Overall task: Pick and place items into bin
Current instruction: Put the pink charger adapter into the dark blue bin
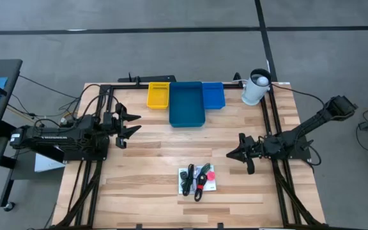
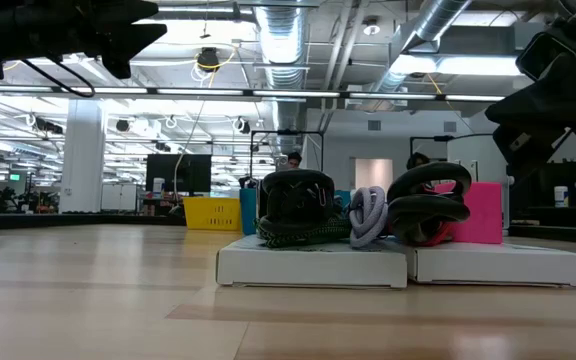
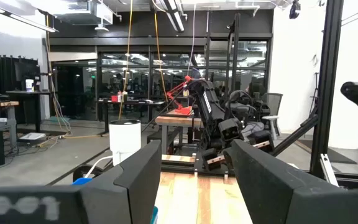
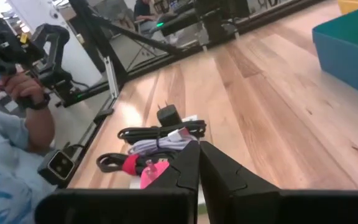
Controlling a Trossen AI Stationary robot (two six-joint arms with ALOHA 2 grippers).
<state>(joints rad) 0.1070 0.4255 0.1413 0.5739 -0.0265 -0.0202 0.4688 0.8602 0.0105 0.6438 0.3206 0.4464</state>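
Left gripper (image 1: 133,124) hangs with fingers spread at the table's 9 o'clock side, just waiting. Dead centre toward 6 o'clock sits the pile of items (image 1: 197,179): black cables, a green stringy bit and a pink block (image 1: 210,172) on white cards (image 1: 190,185). Right gripper (image 1: 234,154) hovers near it, roughly 2 o'clock of the pile, fingers pressed together and holding nothing. Looks like the reach-in step; next it'd need to open up and drop onto one piece. Blue bin (image 1: 186,105) waits at 12 o'clock.
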